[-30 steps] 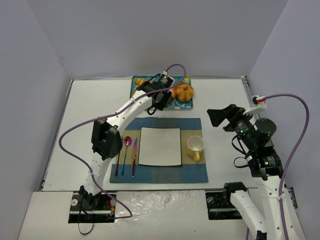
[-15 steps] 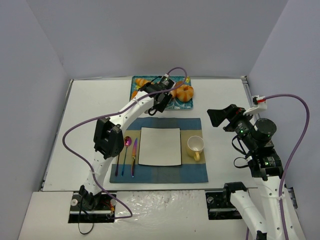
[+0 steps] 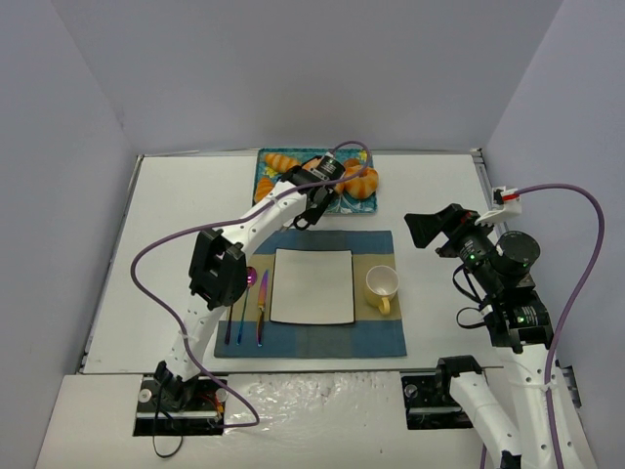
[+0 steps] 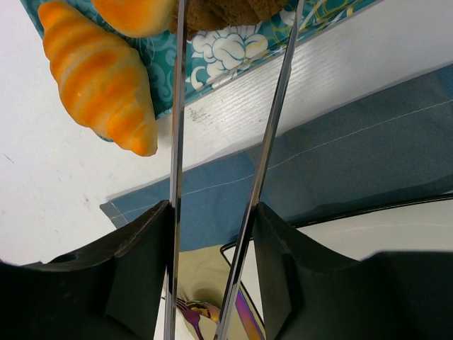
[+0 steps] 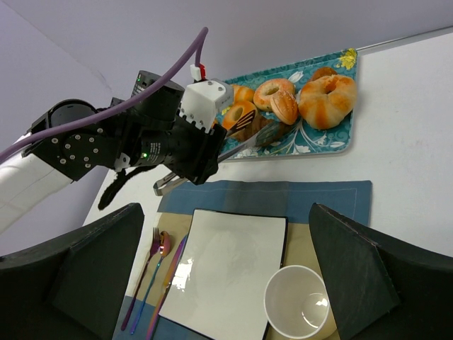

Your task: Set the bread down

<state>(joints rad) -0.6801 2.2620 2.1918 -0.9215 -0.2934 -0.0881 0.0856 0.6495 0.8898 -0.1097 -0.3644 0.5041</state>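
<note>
Bread tray [image 3: 356, 202] at twelve o'clock from the plate [image 3: 312, 285], seen from above. Reaches over it with the left gripper [image 3: 337, 179]. Against a second ago, has swung toward three o'clock, baring the croissant [image 3: 278, 162] at the tray's nine o'clock end.

From the left wrist: holds both blades apart around a dark bun [image 4: 219, 10] at twelve o'clock, not yet closed onto it. Not held yet, only between the open tips; could slip or twist out if lifted fast.

From the right wrist: shows the dark bun between the open tips, not pinched, on or just above the tray, cannot tell which. Could drag the neighbouring rolls [image 5: 283, 106] along. Shows the right gripper [image 5: 230, 276] spread wide, holding nothing.
</note>
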